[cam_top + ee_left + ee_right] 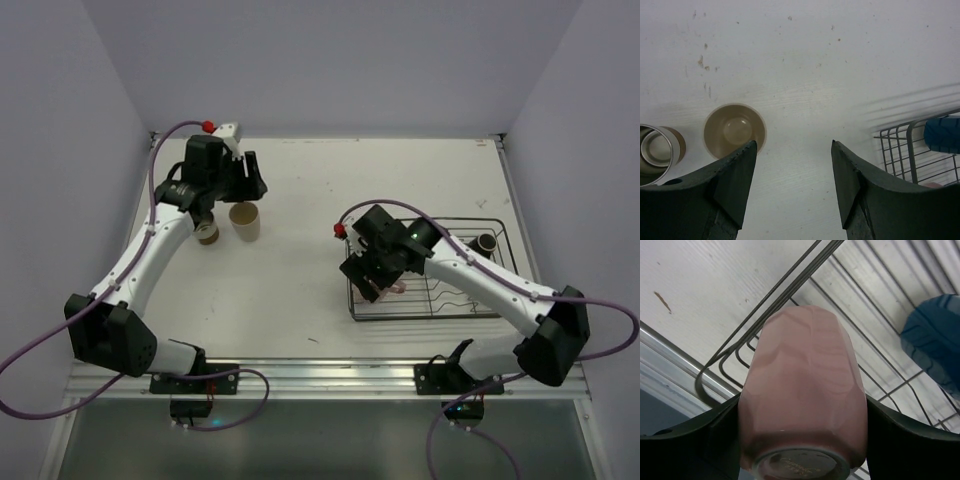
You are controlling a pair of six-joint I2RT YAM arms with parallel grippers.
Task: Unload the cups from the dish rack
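Wires of the dark metal dish rack [910, 150] lie under the faceted pink mug [802, 390] your right gripper [802, 440] clamps, blue mug [935, 340] near; left gripper [794, 150] gapes.

A low rectangular dish rack [455, 300] of thin dark wire sits on the right side of the white table [300, 290], near its front edge. At the rack's near left corner, a faceted pink cup [802, 365] is clamped on both sides by the right gripper [802, 412], with its marked base turned toward the wrist. A ridged blue cup [935, 340] is inside the rack nearby. A dark brown cup [485, 241] sits at the far right corner. Well apart on the left, 2 cups stand upright on the table, just beside each other: a beige cup [735, 131] and a tan cup [657, 150].
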